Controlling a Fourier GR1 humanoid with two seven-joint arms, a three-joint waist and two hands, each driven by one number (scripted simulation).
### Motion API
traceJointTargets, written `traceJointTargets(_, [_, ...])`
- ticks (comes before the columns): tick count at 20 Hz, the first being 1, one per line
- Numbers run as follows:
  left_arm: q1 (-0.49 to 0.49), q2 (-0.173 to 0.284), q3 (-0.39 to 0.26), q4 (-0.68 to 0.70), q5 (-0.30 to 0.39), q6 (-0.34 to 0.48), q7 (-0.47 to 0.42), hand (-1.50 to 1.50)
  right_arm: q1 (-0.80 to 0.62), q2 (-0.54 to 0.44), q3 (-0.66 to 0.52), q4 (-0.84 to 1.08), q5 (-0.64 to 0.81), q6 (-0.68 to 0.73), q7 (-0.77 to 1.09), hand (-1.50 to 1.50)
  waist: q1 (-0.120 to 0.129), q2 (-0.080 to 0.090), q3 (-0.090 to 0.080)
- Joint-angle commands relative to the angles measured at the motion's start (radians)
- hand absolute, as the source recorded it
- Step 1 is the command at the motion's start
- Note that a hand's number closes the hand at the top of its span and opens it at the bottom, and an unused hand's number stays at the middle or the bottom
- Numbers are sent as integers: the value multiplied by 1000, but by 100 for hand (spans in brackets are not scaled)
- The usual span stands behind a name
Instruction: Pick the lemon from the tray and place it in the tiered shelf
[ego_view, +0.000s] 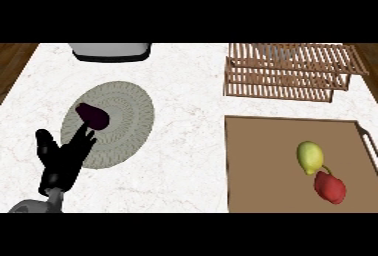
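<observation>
The counter (184, 150) carries everything, and the tray (273, 165) serves as the landmark: it sits at the counter's near right, brown and shallow. The shelf (288, 72), a slatted wooden rack, stands just beyond the tray's far edge. Well to the tray's left lies a round woven mat (122, 120) with a dark eggplant (94, 115) on it, and a grey appliance (111, 51) shows at the far edge, further left of the tray. Inside the tray, toward its right half, the lemon (310, 156) lies with its long axis running roughly away from the robot, and a red pepper (330, 188) touches its near end. The left hand (63, 160) rests far left of the tray, over the mat's near rim, fingers straight and holding nothing. The right hand is out of view, yet judging by sides it is the nearer one: the lemon lies well to the right of the left hand, across the whole counter.
</observation>
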Motion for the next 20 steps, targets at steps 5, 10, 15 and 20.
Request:
traceJointTargets(5, [-54, -19, 1, 29, -23, -12, 21, 0, -112, 28, 84, -163, 403, -37, 570, -150, 23, 8, -2])
traceJointTargets(10, [-68, -13, 5, 9, -24, -12, 65, 0, -324, 33, 68, -123, 621, 94, 881, -150, 39, 10, -1])
traceJointTargets(15, [-13, -27, 21, 9, -25, -42, 22, 0, -575, 75, 111, 3, 769, 244, 1092, -150, 26, 1, 0])
traceJointTargets(20, [5, -37, 47, 29, -40, -63, 16, 0, -753, 120, 143, 126, 861, 346, 1176, -150, 10, -3, 1])
